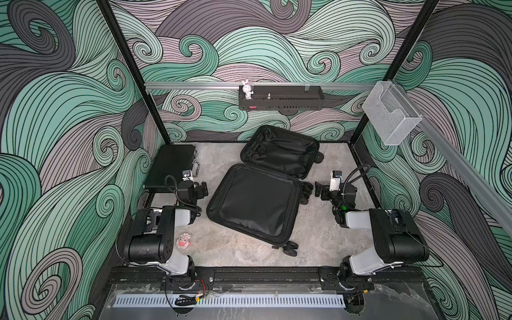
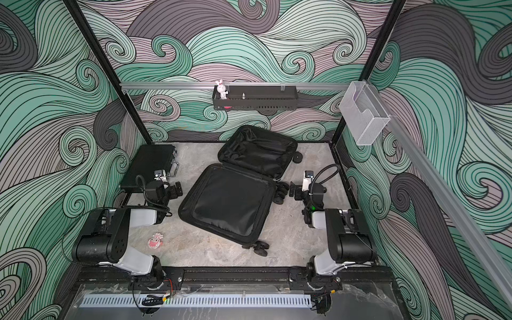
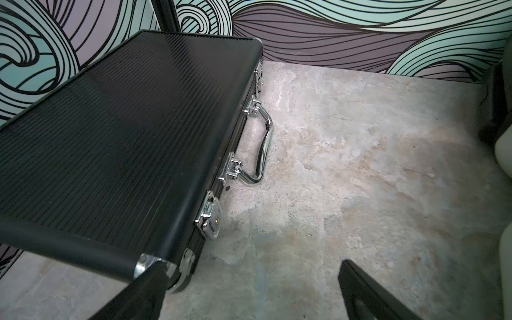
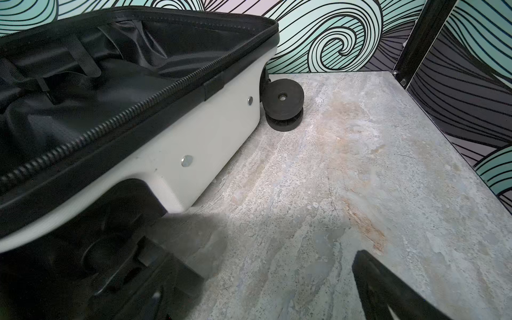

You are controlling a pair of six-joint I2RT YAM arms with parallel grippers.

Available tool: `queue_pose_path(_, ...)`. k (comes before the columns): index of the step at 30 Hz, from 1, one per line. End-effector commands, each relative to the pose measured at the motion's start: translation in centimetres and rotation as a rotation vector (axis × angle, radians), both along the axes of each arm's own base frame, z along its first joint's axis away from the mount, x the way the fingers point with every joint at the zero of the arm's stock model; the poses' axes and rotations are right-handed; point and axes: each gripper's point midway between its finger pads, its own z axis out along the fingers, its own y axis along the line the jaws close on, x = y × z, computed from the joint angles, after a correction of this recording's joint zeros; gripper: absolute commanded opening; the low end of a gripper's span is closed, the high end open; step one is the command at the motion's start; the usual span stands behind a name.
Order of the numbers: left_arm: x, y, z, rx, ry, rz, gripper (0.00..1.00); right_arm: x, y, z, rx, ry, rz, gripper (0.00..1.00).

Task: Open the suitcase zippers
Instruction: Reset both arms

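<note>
The suitcase lies spread open in the middle of the table in both top views, its two halves showing black fabric lining. The right wrist view shows its white shell and the zippers as an unfastened black toothed band along the rim; I see no pull tab. My left gripper hovers open to the left of the case, over bare table. On the case's right, by its wheels, my right gripper is open too. Neither touches anything.
A flat black briefcase with a metal handle lies at the back left, close to my left gripper. A pink toy sits near the left arm's base. A black shelf with a bunny figure and a clear holder hang on the walls.
</note>
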Motion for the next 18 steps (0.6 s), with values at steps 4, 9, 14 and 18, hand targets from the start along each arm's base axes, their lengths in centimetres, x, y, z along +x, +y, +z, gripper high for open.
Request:
queue_pose_path(4,0.12,0.33,0.55,-0.006,-0.011,0.017,0.99,0.34,-0.11,0.64,-0.014,-0.016,-0.007,0.99)
queue_pose_path(9,0.14,0.33,0.59,-0.006,-0.012,0.017,0.99,0.34,-0.13,0.61,-0.014,-0.014,-0.008,0.99)
queue_pose_path(14,0.14,0.33,0.54,-0.006,-0.011,0.018,0.99,0.42,-0.14,0.59,-0.014,-0.011,-0.009,0.99)
queue_pose_path(18,0.16,0.34,0.56,-0.006,-0.011,0.018,0.99,0.35,-0.14,0.61,-0.015,-0.013,-0.008,0.99)
